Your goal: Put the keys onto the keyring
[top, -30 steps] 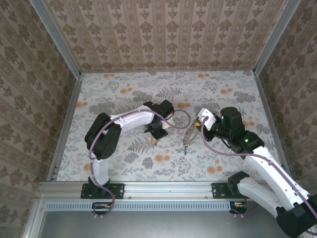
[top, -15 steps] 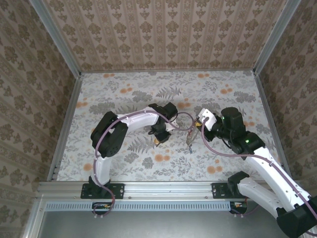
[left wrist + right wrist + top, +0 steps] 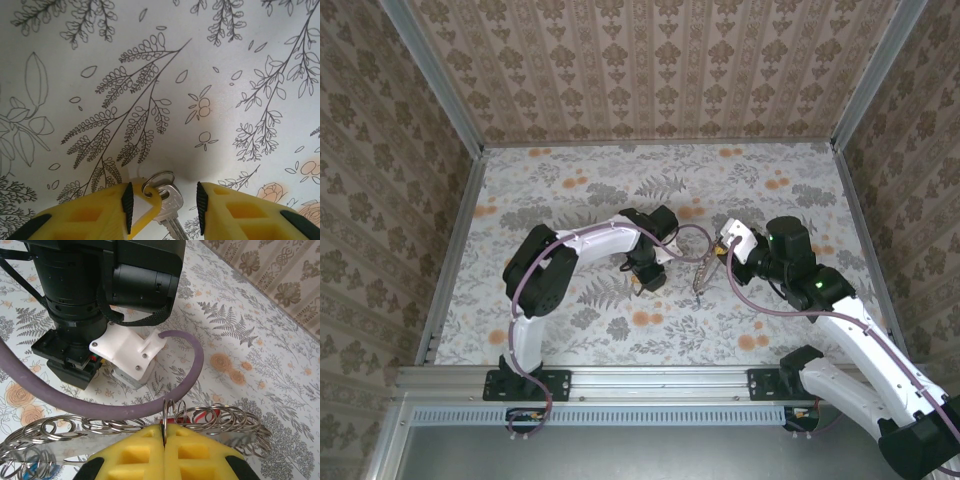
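Fingers (image 3: 128,201) of your left gripper (image 3: 164,200) are spreading, freeing the key (image 3: 170,196) lying between them on the table (image 3: 150,75). Farther off, your right gripper (image 3: 164,432) is pinching the keyring (image 3: 215,417), so I think that key is still waiting.

The lower edge cuts off the key (image 3: 169,202).

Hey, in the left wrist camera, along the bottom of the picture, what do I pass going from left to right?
Yellow finger at the picture's left → yellow plastic key tag → silver key → yellow finger at the picture's right.
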